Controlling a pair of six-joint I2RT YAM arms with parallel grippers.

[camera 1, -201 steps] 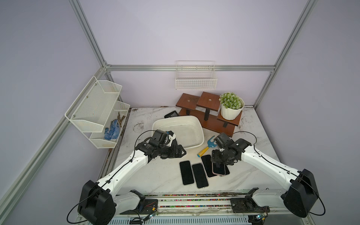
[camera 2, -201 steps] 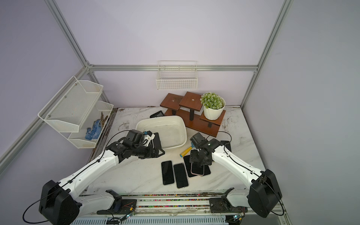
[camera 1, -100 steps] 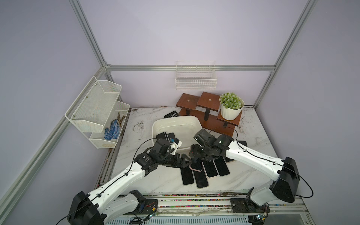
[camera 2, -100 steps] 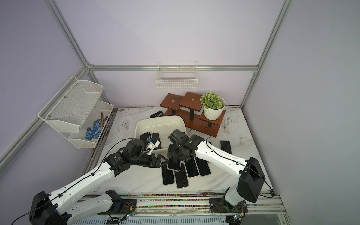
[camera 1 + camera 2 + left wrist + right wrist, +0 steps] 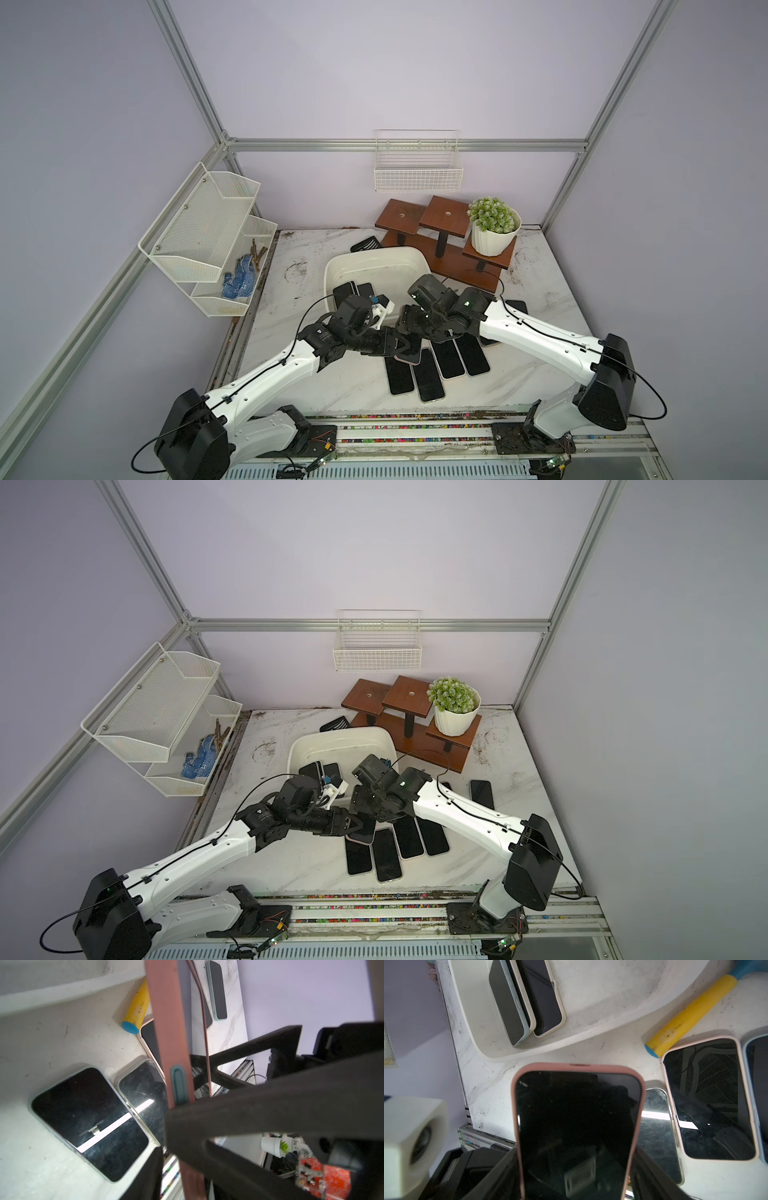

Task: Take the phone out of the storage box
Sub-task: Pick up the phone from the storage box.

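Three dark phones (image 5: pixel 506 1001) lie in the shallow white plastic tub (image 5: pixel 374 266). My right end effector (image 5: pixel 572 1165) clamps a pink-cased phone (image 5: pixel 577 1115); whether the left end effector (image 5: pixel 399 344) grips it, I cannot tell.

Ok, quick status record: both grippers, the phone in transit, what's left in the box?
right gripper: shut on the pink phone, outside the box
left gripper: straddling that phone's edge; grip unclear
storage box: holds a blue-cased phone overlapping a cream-cased phone, and another cream-cased phone beside them
table: row of phones in front of the box
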